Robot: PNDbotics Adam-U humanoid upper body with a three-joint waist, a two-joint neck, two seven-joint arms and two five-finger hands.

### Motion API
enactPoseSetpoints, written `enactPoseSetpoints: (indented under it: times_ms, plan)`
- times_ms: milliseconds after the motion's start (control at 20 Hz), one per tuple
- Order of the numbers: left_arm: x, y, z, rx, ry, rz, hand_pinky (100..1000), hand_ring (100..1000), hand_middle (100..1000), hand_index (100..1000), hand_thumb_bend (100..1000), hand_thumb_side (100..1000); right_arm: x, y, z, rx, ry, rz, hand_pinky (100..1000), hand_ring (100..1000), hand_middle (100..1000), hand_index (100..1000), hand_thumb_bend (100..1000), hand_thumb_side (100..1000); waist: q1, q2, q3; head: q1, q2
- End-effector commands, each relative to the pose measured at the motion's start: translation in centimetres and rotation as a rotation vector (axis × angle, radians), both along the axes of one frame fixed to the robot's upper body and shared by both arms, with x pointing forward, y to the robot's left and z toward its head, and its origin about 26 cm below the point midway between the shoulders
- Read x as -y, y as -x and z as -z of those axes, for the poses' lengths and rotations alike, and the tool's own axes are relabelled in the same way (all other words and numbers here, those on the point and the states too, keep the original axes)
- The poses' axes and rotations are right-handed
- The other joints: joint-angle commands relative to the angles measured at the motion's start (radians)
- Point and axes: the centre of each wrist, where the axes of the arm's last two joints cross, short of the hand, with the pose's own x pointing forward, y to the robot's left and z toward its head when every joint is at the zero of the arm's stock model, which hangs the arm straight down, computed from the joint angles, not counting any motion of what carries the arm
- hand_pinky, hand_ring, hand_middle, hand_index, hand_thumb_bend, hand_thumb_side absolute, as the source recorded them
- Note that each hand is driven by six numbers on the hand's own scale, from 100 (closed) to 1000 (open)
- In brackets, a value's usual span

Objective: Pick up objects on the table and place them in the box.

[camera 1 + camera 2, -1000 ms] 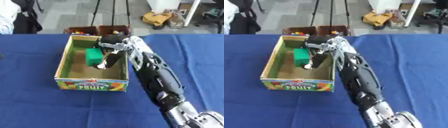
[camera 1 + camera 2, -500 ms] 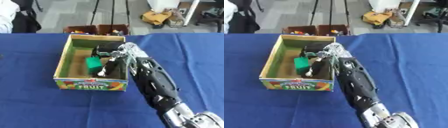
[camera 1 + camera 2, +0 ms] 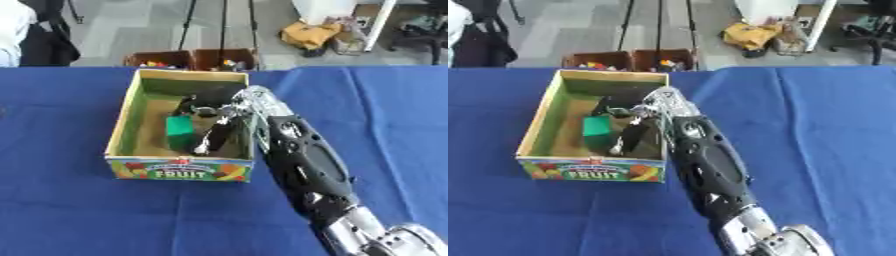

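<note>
An open cardboard fruit box [image 3: 123, 123] with a green and tan inside stands on the blue table. My right hand [image 3: 219, 131] reaches down into it from the right, the arm lying over the box's right wall. A green block [image 3: 180, 132] stands low in the box, at or near the floor. The hand's fingers run down the block's right side and the thumb sits at its far end, still closed on it. The box floor under the hand is hidden. My left hand shows in neither view.
Blue cloth [image 3: 79, 210] covers the table all around the box. Past the far edge, two brown crates [image 3: 194, 58] with small coloured things stand on the floor, and a yellow bag [image 3: 311, 34] lies further back.
My right hand has gone down into the box with the green block, from near the rim to low inside, and the block now stands upright.
</note>
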Motion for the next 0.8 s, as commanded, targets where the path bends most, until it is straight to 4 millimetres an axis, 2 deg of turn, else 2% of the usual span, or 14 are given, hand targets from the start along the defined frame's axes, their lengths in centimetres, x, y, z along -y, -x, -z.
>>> enactPoseSetpoints:
  times_ms: [50,250,500,750,800]
  plan:
    - [0.0,0.3,-0.7,0.025,-0.009,0.006,667,744,837,971,100,1000,-0.4,0.4,-2.6,0.016,0.094,-0.092,728,844,896,977,400,536,0.003,-0.021,-0.002,-0.002,-0.015]
    - [0.0,0.3,-0.7,0.023,-0.009,0.005,666,744,837,971,100,1000,-0.1,0.9,-4.2,0.067,0.038,-0.112,724,830,877,968,401,536,0.004,-0.023,-0.005,0.000,-0.014]
    - [-0.1,0.3,-0.6,0.023,-0.006,0.001,667,743,837,971,100,1000,0.9,1.9,-6.8,0.142,-0.069,-0.143,725,807,855,958,384,577,0.007,-0.026,-0.008,0.003,-0.011]
    - [-0.3,0.3,-0.5,0.022,-0.004,-0.008,667,743,837,971,100,1000,2.8,3.9,-10.4,0.244,-0.209,-0.197,715,776,829,940,374,618,0.012,-0.029,-0.017,0.011,-0.010]
    - [-0.3,0.3,-0.5,0.022,-0.003,-0.009,667,743,837,970,100,1000,3.3,4.3,-10.9,0.258,-0.237,-0.206,703,727,810,929,380,619,0.012,-0.030,-0.019,0.014,-0.010]
